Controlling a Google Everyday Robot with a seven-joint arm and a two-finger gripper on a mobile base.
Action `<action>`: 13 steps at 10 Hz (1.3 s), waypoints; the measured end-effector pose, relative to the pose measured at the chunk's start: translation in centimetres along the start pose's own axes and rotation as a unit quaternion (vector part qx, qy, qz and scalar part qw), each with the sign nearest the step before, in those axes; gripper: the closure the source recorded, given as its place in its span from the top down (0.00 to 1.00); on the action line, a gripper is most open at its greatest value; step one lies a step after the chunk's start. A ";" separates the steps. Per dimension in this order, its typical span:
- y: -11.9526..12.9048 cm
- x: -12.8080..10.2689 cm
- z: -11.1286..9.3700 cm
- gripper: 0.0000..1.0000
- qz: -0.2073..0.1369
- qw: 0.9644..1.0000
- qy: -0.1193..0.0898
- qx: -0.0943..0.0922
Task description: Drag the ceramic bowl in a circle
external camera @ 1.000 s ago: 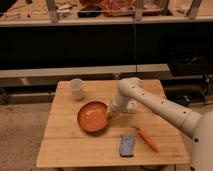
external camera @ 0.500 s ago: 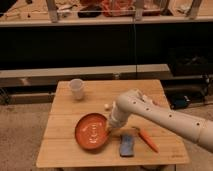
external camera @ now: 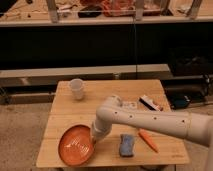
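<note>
Glazed ceramic on bare wood

The ceramic bowl [external camera: 76, 145] shines glossy orange at lower left; the table [external camera: 107, 102] is matt pale wood; the gripper [external camera: 95, 136] at the bowl's rim looks smooth white plastic.

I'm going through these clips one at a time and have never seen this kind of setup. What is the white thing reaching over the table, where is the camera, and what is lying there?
The white shape is the arm of a mobile robot, coming in from the right. At its end is the gripper, a two-finger clamp, closed on the right edge of the ceramic bowl, the wide, shallow orange dish near the front left corner of the wooden table. Its job is to drag that bowl around in a circle.

There is only one view, looking down at the table from in front and above; where the camera is mounted is not known.

Also on the table: a small whitish cup at the back left, a blue sponge and an orange carrot-like item at the front right, and a small dark and white object further back on the right that I cannot identify.
</note>
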 end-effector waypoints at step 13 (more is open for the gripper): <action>3.0 16.1 -1.4 0.02 0.042 0.998 -0.001 0.047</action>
